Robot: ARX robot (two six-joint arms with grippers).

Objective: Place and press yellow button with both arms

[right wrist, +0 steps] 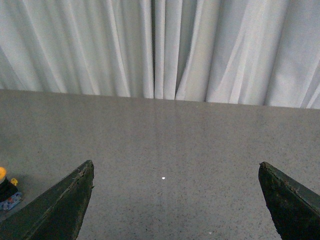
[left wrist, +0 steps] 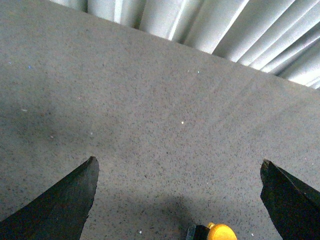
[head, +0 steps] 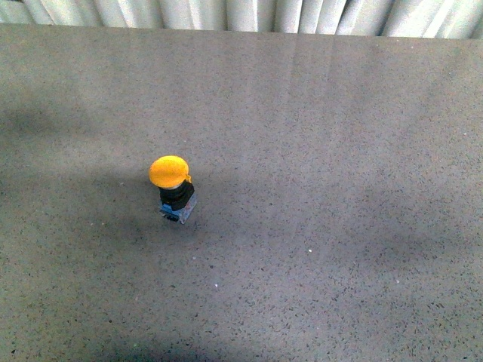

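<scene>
The yellow button (head: 173, 188) stands on the grey table (head: 317, 166), left of centre, with its orange-yellow domed cap tilted up and away, a black collar and a blue-and-clear base. Neither arm shows in the front view. In the left wrist view the button (left wrist: 216, 233) shows only at the frame's edge, between the wide-apart fingers of my open, empty left gripper (left wrist: 180, 170). In the right wrist view the button (right wrist: 5, 189) shows at the left edge, beside one finger of my open, empty right gripper (right wrist: 176, 170).
A white pleated curtain (head: 241, 13) hangs behind the table's far edge. It also shows in the right wrist view (right wrist: 160, 45) and in the left wrist view (left wrist: 240, 30). Small white specks lie on the speckled table top.
</scene>
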